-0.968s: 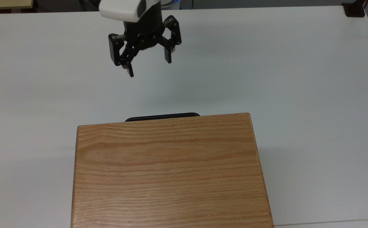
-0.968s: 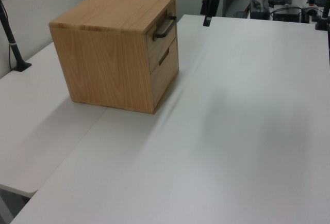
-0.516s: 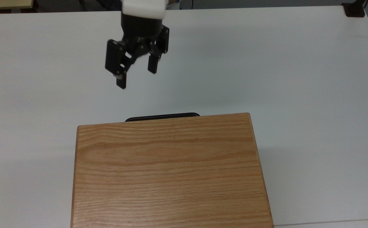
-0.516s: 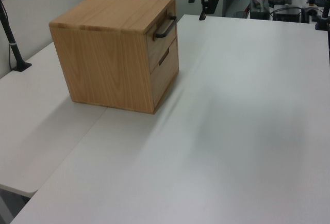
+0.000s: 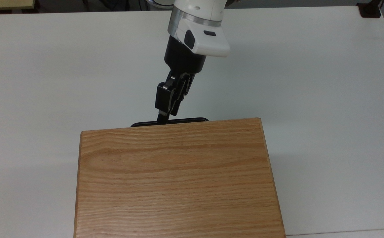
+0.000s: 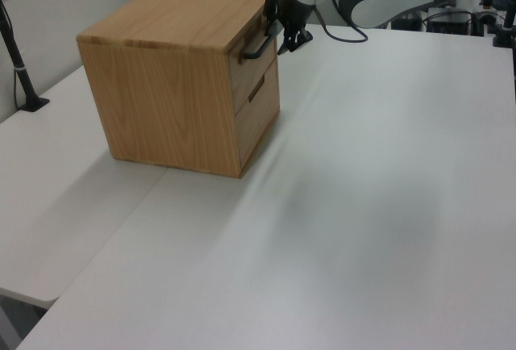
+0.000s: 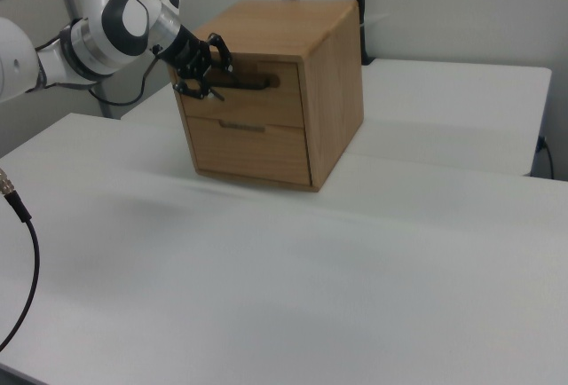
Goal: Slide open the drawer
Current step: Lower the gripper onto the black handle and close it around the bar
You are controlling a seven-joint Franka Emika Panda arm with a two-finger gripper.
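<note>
The wooden cabinet (image 7: 284, 92) stands on a white table (image 5: 311, 82), and the drawer (image 7: 253, 92) is its upper one, with its front panel flush with the cabinet face, so it is shut. Below it sits a second drawer front (image 7: 253, 150) with a smaller recessed pull. The drawer's long black bar handle (image 7: 259, 83) runs across the top front; in the top view it juts out just past the cabinet's top slab (image 5: 178, 178).

The gripper (image 5: 162, 119) reaches in from the far side of the table in the top view, angled down toward the handle, with its tip near the middle of the bar. In the right view the gripper (image 7: 209, 74) is near the handle's middle, right up against the drawer front. In the left view it (image 6: 278, 31) sits near the middle of the bar. Its fingers appear spread either side of the bar, not clamped on it.
</note>
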